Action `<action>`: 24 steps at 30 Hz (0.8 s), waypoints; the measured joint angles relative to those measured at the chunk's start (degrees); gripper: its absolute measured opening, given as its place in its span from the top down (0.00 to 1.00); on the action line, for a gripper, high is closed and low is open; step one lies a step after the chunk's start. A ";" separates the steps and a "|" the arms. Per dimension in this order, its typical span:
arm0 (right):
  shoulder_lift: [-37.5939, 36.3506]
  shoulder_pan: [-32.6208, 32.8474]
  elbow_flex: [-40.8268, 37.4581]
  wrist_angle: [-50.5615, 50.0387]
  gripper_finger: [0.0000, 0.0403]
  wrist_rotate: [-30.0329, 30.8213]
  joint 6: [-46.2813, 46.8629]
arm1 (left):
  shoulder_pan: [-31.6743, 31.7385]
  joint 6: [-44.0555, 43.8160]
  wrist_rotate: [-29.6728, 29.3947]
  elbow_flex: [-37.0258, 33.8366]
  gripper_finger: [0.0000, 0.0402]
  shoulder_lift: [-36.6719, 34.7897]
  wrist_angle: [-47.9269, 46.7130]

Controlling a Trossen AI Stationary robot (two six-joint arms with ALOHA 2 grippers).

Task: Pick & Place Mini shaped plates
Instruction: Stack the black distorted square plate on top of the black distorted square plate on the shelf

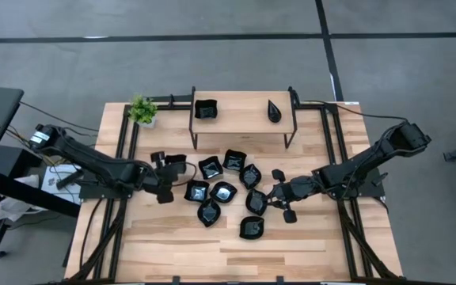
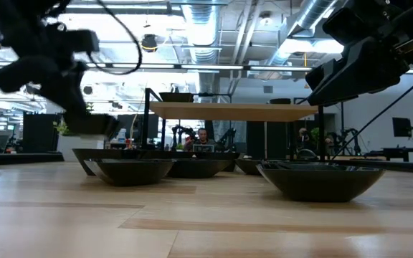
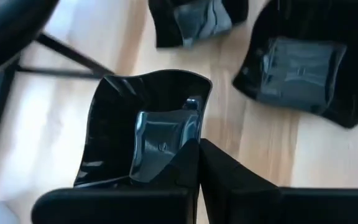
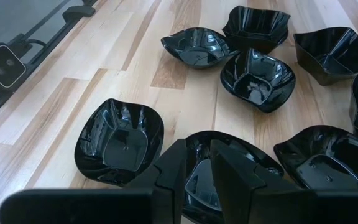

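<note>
Several glossy black mini shaped plates (image 1: 224, 190) lie rim up in a loose cluster at the table's middle. At the cluster's left, my left gripper (image 1: 172, 176) is shut on a square plate (image 3: 148, 124), which the low view shows raised above the wood (image 2: 95, 127). At the cluster's right, my right gripper (image 4: 199, 163) has its fingers close together above a teardrop plate (image 1: 256, 202). Two more plates (image 1: 204, 109) sit on top of a small shelf (image 1: 244, 119) at the far side. My left gripper pinches the square plate's side wall (image 3: 191, 140), one finger inside the dish and one outside. The fingers slant down from the table's left. The plate hangs tilted below them, clear of the table. My right gripper hovers over the teardrop plate, slanting down from the table's right. The fingers themselves hide part of the plate. The low view shows this gripper (image 2: 350, 68) well above the table top.
A small green potted plant (image 1: 142, 111) stands at the far left corner. The shelf's dark metal legs (image 1: 194, 131) stand just beyond the cluster. The nearest strip of the wooden table (image 1: 212, 253) is bare. People sit in the room beyond (image 2: 203, 136).
</note>
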 joint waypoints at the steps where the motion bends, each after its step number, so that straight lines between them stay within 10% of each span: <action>1: 0.00 0.00 0.00 0.00 0.83 0.00 0.00 | -0.01 1.04 -0.41 1.04 0.98 0.00 -0.05; 11: 0.00 0.01 0.00 -0.02 0.83 0.00 -0.02 | 2.60 13.80 -10.22 14.38 0.98 -0.02 0.36; 24: -0.01 0.02 0.02 -0.02 0.83 -0.17 -0.02 | 20.12 39.25 -5.87 21.71 0.98 4.90 17.36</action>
